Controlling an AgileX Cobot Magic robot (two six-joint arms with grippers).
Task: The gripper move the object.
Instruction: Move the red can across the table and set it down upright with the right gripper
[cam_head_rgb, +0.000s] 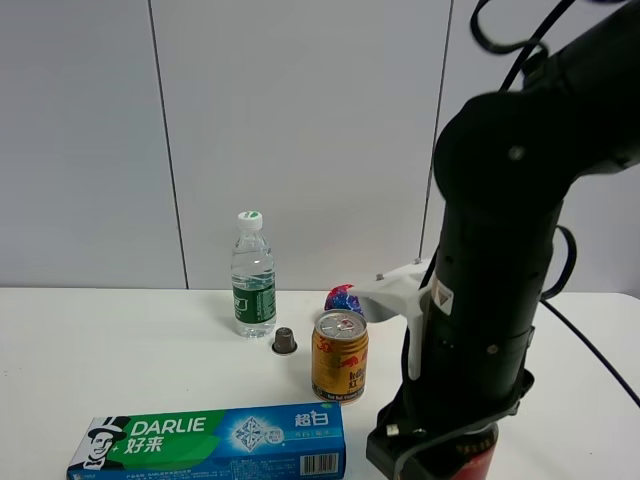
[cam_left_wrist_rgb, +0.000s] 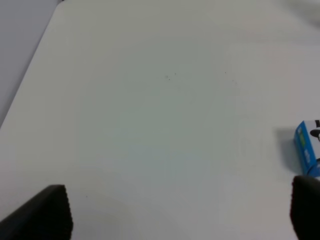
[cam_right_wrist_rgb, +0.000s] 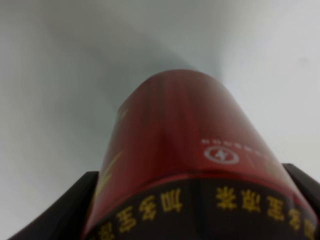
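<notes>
Right gripper (cam_right_wrist_rgb: 192, 200) clamped on the red can (cam_right_wrist_rgb: 185, 135)
The can is between the black jaws at the near right of the white table (cam_head_rgb: 120, 360), nearer and to the right of the gold can (cam_head_rgb: 340, 357). Left gripper (cam_left_wrist_rgb: 180, 210) hangs spread wide over bare tabletop, the blue toothpaste box (cam_left_wrist_rgb: 307, 150) just beside one finger

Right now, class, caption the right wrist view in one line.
Close-up: red can gripped between black fingers, white table behind.
</notes>
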